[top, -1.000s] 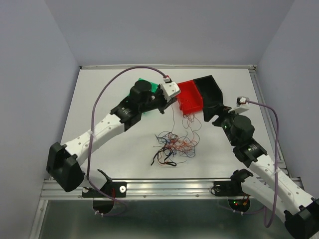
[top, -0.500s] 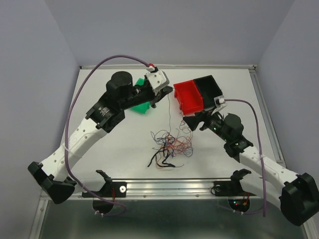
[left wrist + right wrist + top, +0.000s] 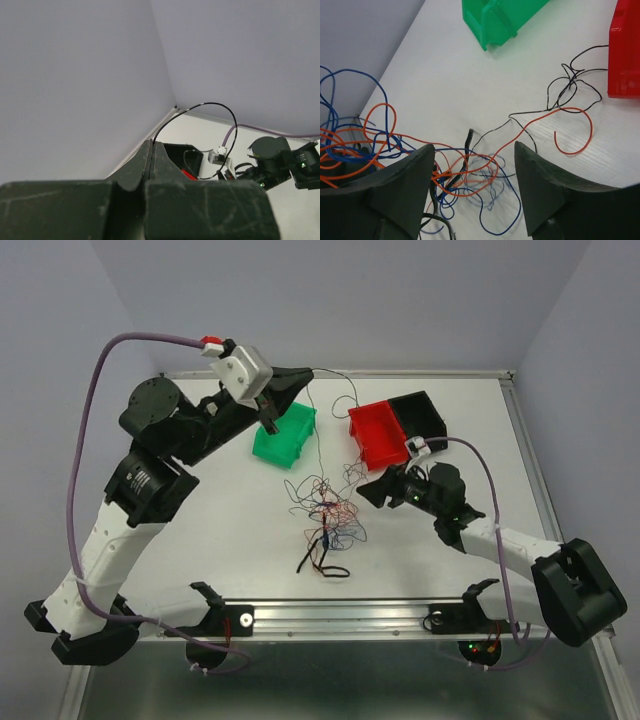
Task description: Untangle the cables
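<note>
Grip: in the left wrist view we see the left gripper [image 3: 152, 147] pressed shut, its tips pinching one black strand [image 3: 220, 107] that springs up in an arc against the grey wall.
Height: only the top view shows that this gripper is raised high above the green bin [image 3: 285, 436]. From its tips the black strand loops right and drops toward the red bin [image 3: 378, 436]. Another thin line hangs from near the tips down to the heap; we cannot tell whether it is the same wire.
Right gripper: the right gripper [image 3: 474, 150] sits low over the table [image 3: 215, 540] with its fingers well apart, and nothing is clamped between them.
Colours: the right wrist view alone sorts them out — blue and orange curls crowd beneath the left finger, and a short black end lies between the fingers.
Cables: from above, the cables [image 3: 328, 512] form one loose, frizzy heap at mid-table. The right gripper is just to its right and points at it.
Near edge: a thicker black loop [image 3: 326, 566] lies on the heap's near side.
Loose strands: an orange hook [image 3: 575, 136] and some black curls [image 3: 575, 82] trail out toward the red bin's foot.
Bins: the red bin touches a black bin [image 3: 420, 412] at the far right, and the green bin stands apart to their left.
</note>
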Tool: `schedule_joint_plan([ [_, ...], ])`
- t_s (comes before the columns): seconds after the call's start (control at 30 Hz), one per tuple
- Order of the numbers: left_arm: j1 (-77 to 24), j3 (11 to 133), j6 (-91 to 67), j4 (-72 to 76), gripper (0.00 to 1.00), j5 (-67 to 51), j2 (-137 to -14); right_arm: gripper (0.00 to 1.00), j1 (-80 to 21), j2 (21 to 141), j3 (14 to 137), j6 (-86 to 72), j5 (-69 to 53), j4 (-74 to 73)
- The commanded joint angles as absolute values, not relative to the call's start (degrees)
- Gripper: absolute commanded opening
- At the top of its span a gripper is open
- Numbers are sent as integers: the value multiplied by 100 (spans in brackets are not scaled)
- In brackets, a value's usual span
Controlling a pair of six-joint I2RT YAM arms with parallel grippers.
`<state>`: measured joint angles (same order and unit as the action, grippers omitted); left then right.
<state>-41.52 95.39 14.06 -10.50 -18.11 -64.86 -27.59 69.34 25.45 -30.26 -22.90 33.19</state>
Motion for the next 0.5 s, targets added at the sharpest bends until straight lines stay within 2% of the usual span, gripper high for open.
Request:
schedule_joint_plan([
  [0.0,-4175,9888,1196,-545,0,-1696,-6117,73,-2777,6935,2778,-3138,-2774,3936],
  [0.03,-4175,9896,1152,-528,0,-1731,-6100,76,-2830,6830,2699,-3164,-2934,4129],
  [0.07,-4175,9914,1134,-510,0,-1845,-6100,83,-2891,6751,2594,-3147,-3075,4470],
  [0.17,-4175,9853,1029,-475,0,-1994,-6100,91,-3260,6408,2523,-2875,-3278,4649],
  [0.33,-4175,9423,949,-282,0,-2162,-6091,97,-3735,6100,2382,-2637,-3664,5053],
  [0.47,-4175,9237,835,-141,0,-2258,-6161,98,-4095,6327,2513,-2400,-3666,5054],
])
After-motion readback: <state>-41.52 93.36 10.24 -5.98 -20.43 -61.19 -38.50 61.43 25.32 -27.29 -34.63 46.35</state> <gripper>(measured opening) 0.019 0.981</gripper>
